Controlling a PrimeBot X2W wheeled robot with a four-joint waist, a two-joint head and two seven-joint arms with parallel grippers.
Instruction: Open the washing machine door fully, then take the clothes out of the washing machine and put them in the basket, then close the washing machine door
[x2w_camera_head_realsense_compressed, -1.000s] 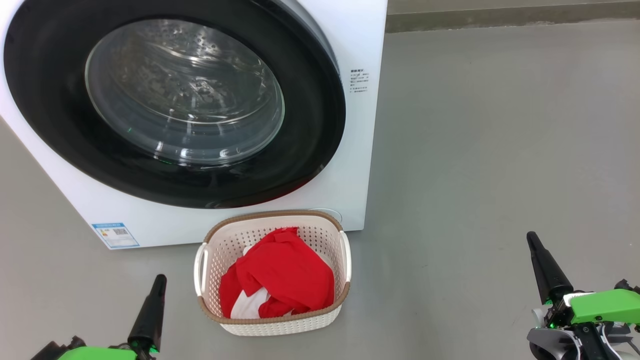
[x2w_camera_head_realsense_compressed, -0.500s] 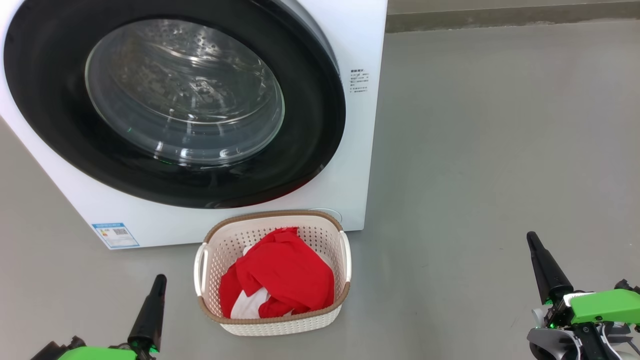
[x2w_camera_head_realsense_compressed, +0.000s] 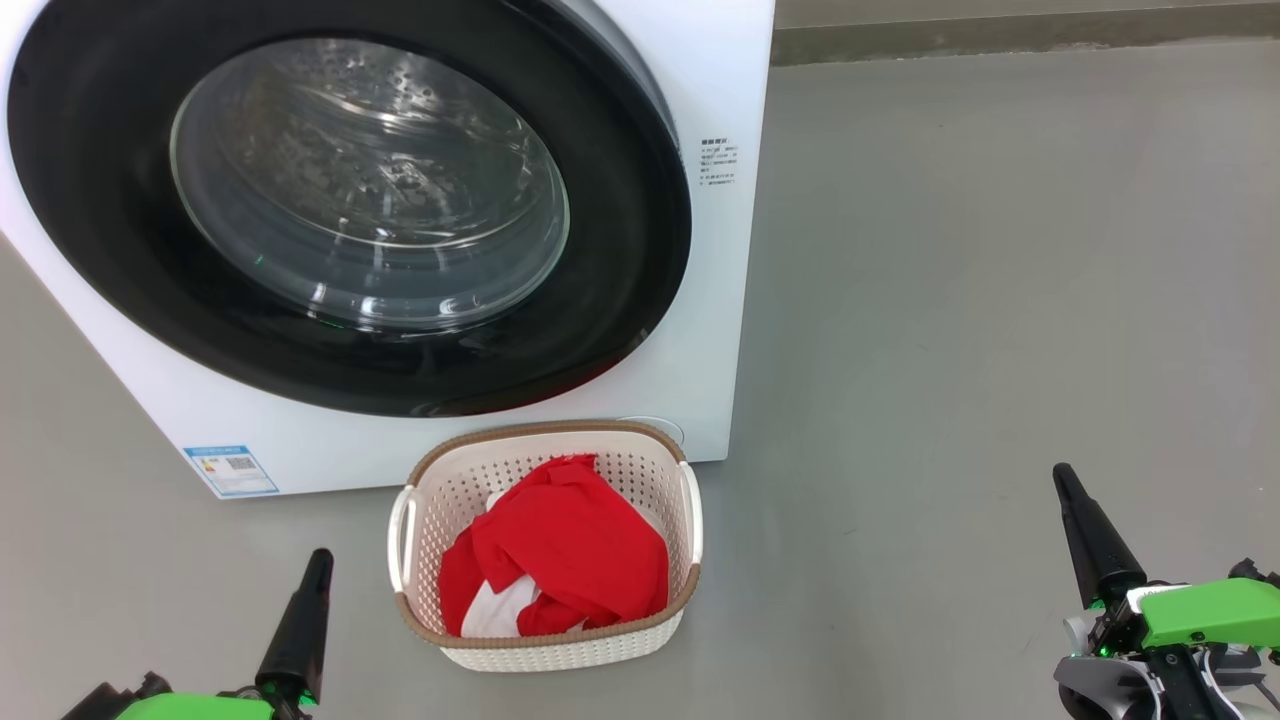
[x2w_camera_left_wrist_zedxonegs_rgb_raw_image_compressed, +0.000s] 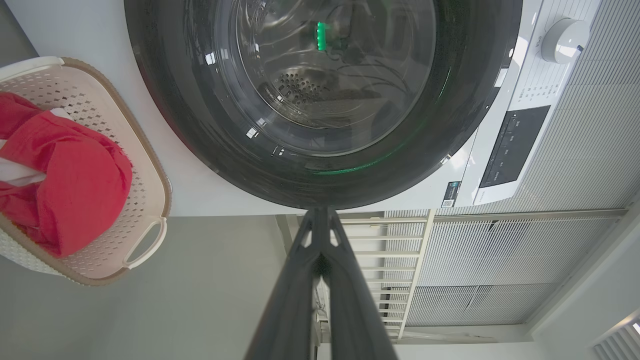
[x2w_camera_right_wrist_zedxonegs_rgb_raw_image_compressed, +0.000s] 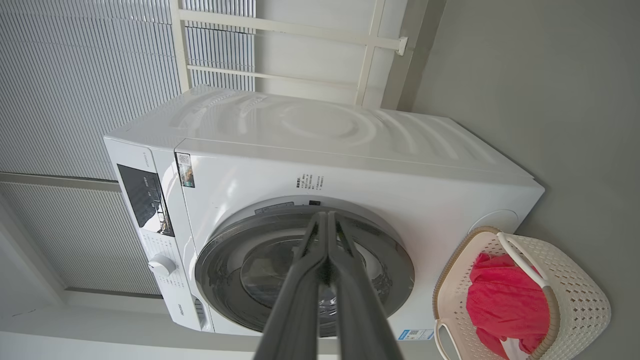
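The last step looks done. The washing machine door (x2w_camera_head_realsense_compressed: 368, 190), filling the upper left of the head view, sits against the front of the washing machine (x2w_camera_head_realsense_compressed: 715, 250), though I cannot tell whether its latch has caught. The clothes (x2w_camera_head_realsense_compressed: 570, 560) lie heaped in the basket (x2w_camera_head_realsense_compressed: 545, 430) at lower centre, which stands on the grey floor (x2w_camera_head_realsense_compressed: 1000, 300) just in front of the machine. Through the glass the drum looks bare of red fabric. The left gripper (x2w_camera_head_realsense_compressed: 319, 556) at lower left and the right gripper (x2w_camera_head_realsense_compressed: 1061, 473) at lower right are both clenched on nothing, the 2 well apart from basket and door. I judge that no further move is called for, beyond perhaps a firm press on the black rim if the latch is loose. A blue sticker (x2w_camera_head_realsense_compressed: 231, 470) marks the machine's lower front, and a white dial (x2w_camera_left_wrist_zedxonegs_rgb_raw_image_compressed: 565, 32) shows at the upper right of the left wrist view. Nothing blocks either arm, though the basket sits close under the door.
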